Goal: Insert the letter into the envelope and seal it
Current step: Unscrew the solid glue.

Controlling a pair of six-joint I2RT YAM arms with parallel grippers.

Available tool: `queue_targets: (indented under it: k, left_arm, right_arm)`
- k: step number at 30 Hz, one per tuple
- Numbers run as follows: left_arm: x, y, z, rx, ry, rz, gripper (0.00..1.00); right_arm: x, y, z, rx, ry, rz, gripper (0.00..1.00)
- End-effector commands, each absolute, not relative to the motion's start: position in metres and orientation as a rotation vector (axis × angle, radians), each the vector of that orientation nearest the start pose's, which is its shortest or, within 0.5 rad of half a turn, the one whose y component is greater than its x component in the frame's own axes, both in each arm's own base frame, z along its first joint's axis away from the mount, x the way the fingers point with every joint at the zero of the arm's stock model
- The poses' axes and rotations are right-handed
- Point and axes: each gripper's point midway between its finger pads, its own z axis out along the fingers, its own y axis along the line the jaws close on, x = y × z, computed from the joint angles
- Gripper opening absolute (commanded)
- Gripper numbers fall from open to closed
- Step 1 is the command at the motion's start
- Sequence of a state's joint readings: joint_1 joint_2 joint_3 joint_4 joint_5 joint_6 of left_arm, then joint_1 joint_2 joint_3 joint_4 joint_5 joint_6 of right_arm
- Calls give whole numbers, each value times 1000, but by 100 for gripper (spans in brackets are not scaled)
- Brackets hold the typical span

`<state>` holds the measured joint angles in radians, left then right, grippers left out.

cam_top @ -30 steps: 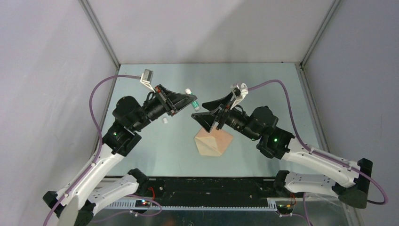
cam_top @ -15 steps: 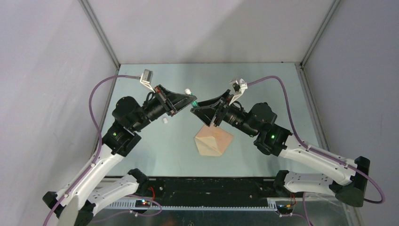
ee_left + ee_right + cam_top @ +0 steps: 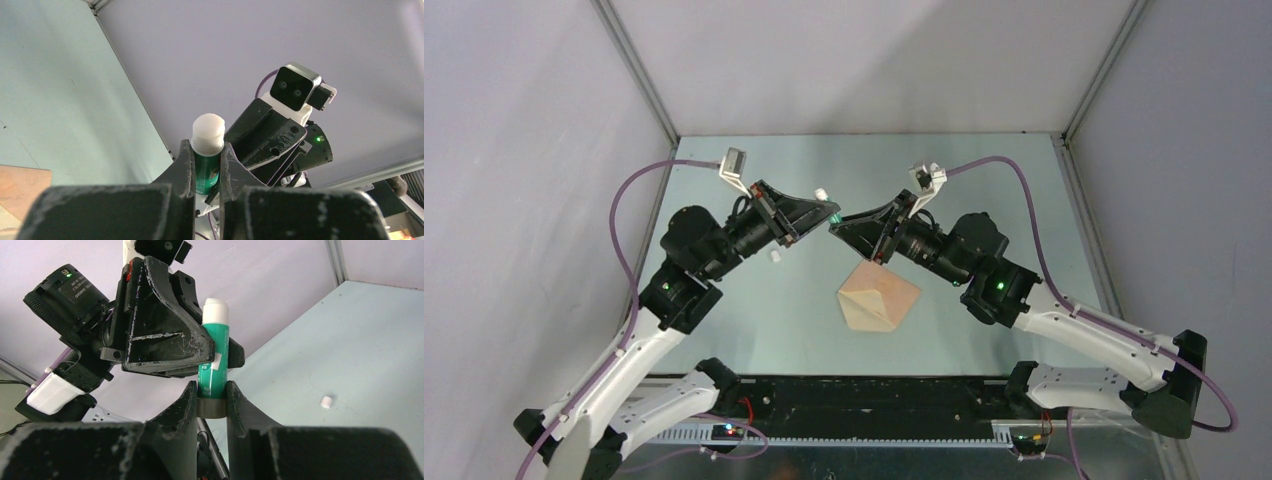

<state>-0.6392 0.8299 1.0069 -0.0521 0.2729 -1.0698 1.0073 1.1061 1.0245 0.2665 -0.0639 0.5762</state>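
Top view: envelope (image 3: 879, 300) flat on tabletop (image 3: 754, 300), at 5 o'clock from the arms' meeting point, one corner toward 12 o'clock.
Left wrist: left fingers (image 3: 182, 167) clamp glue stick (image 3: 206, 172), cap at 12 o'clock.
Right wrist: right fingers (image 3: 186, 405) closed on its dark base, stick upright.

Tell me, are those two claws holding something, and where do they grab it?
Both hold one green glue stick: the left gripper clamps its green middle, and the right gripper pinches its dark base.
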Motion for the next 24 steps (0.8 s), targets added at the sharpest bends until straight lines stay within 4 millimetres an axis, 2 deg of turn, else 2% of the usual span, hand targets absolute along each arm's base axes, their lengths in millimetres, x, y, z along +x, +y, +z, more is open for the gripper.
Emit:
queue_targets:
  k: [1,4,6,8,9,10,11,12,14,16,18,24]
  left_arm:
    - [191,-249,425,-61,1640,-1563,0]
    - [190,-249,426,-51,1636,-1561,0]
    - [190,-250,426,-49,1641,-1560,5]
    - [190,-251,427,-43,1643,-1564,23]
    - [190,-252,427,-37,1642,-1568,36]
    - [190,-252,428,-35,1639,-1570,43]
    - [190,-252,429,-33,1634,-1573,57]
    - [189,-252,429,-29,1632,-1573,62]
    - [188,-253,430,-8,1630,-1569,84]
    - [187,-254,430,16,1653,-1560,93]
    - [187,-255,429,31,1666,-1552,99]
    - [188,-247,432,55,1672,-1511,100]
  right_arm:
    - [184,351,430,-359,1412,1364,0]
    - [187,346,430,-350,1416,1347,0]
    - [188,343,430,-344,1420,1337,0]
    - [191,340,429,-330,1432,1325,0]
    - [191,339,429,-332,1433,1323,0]
    - [191,339,428,-333,1437,1320,0]
    - [191,338,427,-337,1438,1320,0]
    - [191,338,426,-339,1442,1318,0]
    - [190,335,427,-341,1444,1314,0]
    - [190,334,425,-349,1450,1311,0]
    - [190,333,425,-355,1453,1312,0]
    - [186,328,425,-411,1450,1338,0]
